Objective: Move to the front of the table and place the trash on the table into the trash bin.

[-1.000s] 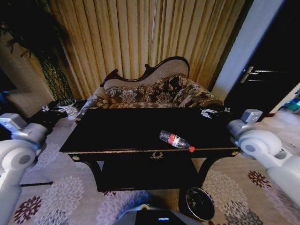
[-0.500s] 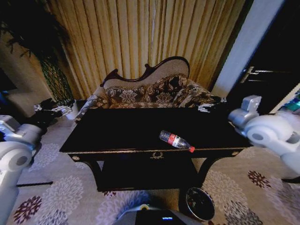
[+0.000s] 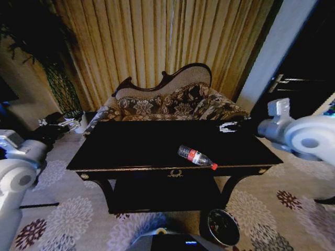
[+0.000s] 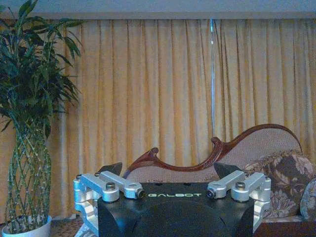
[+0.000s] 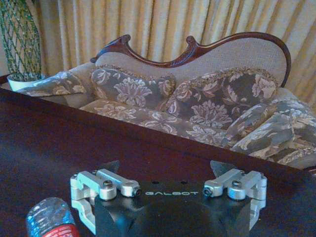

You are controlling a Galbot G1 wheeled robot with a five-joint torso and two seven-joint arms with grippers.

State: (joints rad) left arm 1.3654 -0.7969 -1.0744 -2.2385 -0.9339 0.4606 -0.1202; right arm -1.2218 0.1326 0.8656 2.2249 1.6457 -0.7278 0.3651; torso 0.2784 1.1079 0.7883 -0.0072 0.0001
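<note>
Head view shows the right tool (image 3: 229,127) with fingers spread wide, now reaching over the far right edge of the dark surface (image 3: 131,149), more inward than one second ago. The bottle (image 3: 197,157) lies on its side at about 5 o'clock from the surface middle, unmoved, and the trash bin (image 3: 223,227) stands on the floor below, at 5 o'clock. The left tool (image 3: 55,123), also wide open, has drifted outward at 9 o'clock, near the plant pot (image 3: 79,121).
</note>
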